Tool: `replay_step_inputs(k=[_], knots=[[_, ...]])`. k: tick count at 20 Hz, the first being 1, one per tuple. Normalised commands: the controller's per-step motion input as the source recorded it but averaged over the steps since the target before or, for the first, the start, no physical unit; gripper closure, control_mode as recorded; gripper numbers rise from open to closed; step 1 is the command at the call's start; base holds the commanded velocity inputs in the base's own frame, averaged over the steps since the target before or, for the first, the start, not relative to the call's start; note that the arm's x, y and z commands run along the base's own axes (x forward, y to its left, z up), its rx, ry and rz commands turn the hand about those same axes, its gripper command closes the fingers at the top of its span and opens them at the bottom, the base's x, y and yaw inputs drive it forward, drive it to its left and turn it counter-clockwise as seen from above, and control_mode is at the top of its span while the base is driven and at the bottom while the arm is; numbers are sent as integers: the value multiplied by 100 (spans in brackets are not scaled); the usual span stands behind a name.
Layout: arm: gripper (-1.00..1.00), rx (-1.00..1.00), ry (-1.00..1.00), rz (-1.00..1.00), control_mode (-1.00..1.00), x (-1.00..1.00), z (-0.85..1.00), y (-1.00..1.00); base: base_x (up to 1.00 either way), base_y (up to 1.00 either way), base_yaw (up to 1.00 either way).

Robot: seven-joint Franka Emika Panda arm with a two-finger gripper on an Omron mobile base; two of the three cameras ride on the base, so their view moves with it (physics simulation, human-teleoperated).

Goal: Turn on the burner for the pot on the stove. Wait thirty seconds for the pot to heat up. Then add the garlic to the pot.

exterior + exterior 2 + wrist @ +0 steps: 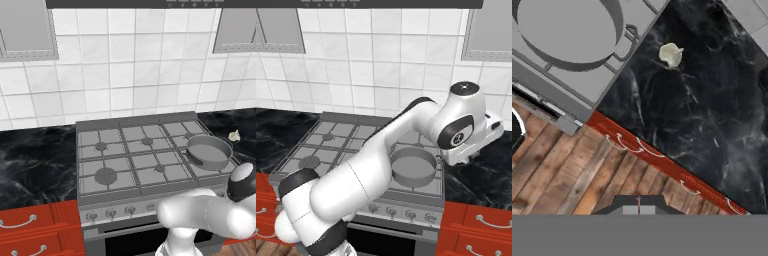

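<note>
1. Garlic [671, 54] lay alone on the black marble counter [712, 115], upper middle of the hand view, just right of the stove [135, 155].
2. The pot [210, 151] sat on the stove's front right burner, at centre right in the left base view, with nothing in it.
3. The hand [638, 206] was shut on nothing, high above the counter edge.
4. Judged step: reaching for the garlic. Next, the fingers must part, then descend over the bulb.
</note>
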Motion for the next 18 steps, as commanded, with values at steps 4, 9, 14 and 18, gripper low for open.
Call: replay_step_inputs(k=[4, 9, 14, 18], knots=[[100, 28, 31, -1, -100, 10, 5, -3, 0, 0, 0], [100, 31, 10, -9, -100, 24, -30, 0, 0, 0, 0], [-100, 4, 0, -16, -100, 56, -34, -1, 0, 0, 0], [-100, 3, 9, -14, -100, 32, -14, -19, 0, 0, 0]])
